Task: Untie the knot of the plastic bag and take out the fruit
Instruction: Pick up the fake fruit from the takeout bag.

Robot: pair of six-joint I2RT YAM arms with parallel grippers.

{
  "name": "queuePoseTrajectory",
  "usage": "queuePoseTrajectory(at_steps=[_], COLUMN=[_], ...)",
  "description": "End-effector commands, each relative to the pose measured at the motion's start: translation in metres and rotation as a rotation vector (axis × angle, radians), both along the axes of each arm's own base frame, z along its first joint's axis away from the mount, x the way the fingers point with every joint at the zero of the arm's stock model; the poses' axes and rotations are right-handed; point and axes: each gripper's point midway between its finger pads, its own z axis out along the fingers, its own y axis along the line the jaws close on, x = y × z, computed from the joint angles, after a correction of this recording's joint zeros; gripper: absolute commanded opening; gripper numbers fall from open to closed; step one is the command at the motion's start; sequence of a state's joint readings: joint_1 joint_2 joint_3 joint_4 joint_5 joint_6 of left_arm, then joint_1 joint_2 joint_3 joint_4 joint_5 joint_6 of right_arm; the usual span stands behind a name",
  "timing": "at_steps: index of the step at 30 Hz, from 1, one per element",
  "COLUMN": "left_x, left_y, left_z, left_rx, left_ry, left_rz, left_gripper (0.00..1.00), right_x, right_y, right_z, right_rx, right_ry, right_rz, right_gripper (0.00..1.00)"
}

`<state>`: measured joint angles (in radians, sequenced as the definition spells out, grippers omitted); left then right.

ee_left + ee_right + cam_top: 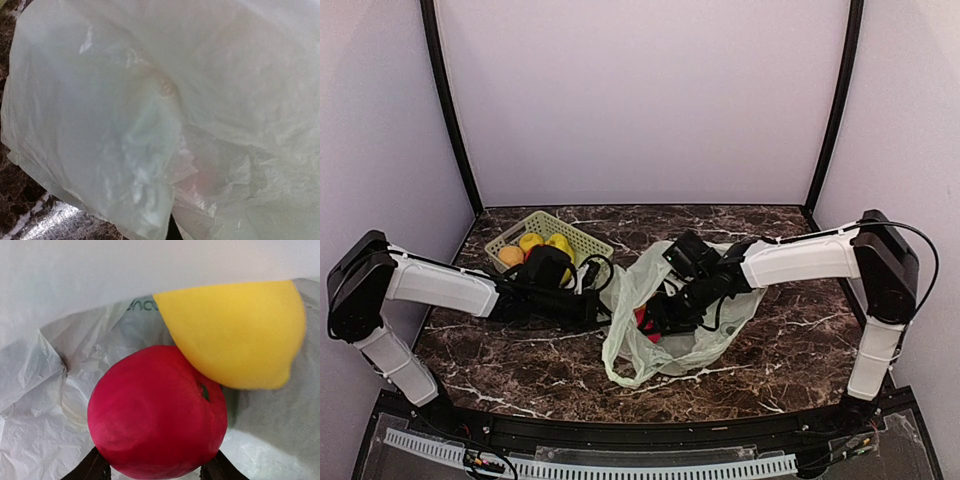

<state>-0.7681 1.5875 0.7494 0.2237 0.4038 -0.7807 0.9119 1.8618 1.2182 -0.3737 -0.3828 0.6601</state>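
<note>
Two fruits show inside the plastic bag (pixel 720 335), which lies slumped at mid-table with its mouth toward the left arm: one red apple (pixel 155 415) and one yellow fruit (pixel 235 335) touching its upper right side. Four more sit in the one perforated basket (pixel 585 238), back left: one orange fruit (pixel 510 256), two yellow pieces (pixel 530 241) and a red one. No knot shows in any view.

Right gripper (pixel 155 471) is in the bag, its fingers (pixel 95 469) set either side of the apple's lower flanks. You cannot tell whether they are biting yet.

Left gripper (pixel 592 303) is closed at the bag's left rim. By the film draped across its camera it seems to pinch that rim, though the fingers are hidden.

Handling, as judged:
- Apple looks firm, smooth and likely slick. Take it across the widest part, not low, or it may squirt out.
- Yellow fruit leans on it and may roll when the apple lifts.
- Bag film is thin and limp. Hold the rim up so it does not drag along.
</note>
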Motion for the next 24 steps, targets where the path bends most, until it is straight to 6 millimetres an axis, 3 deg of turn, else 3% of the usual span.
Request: queuePoseTrajectory(at_steps=[1, 14, 24], left_x=[-0.01, -0.008, 0.02], left_y=[0.021, 0.025, -0.008], left_z=[-0.01, -0.031, -0.005], left_rx=[0.078, 0.127, 0.007], left_ry=[0.007, 0.027, -0.031], left_rz=[0.011, 0.017, 0.025], left_gripper=[0.01, 0.01, 0.01], right_x=[0.019, 0.009, -0.037], right_y=[-0.018, -0.036, -0.037], right_z=[0.02, 0.064, 0.135], right_rx=[-0.009, 0.063, 0.323], right_ry=[-0.095, -0.196, -0.293], right_rz=[-0.084, -0.057, 0.171], right_gripper=[0.28, 0.27, 0.28])
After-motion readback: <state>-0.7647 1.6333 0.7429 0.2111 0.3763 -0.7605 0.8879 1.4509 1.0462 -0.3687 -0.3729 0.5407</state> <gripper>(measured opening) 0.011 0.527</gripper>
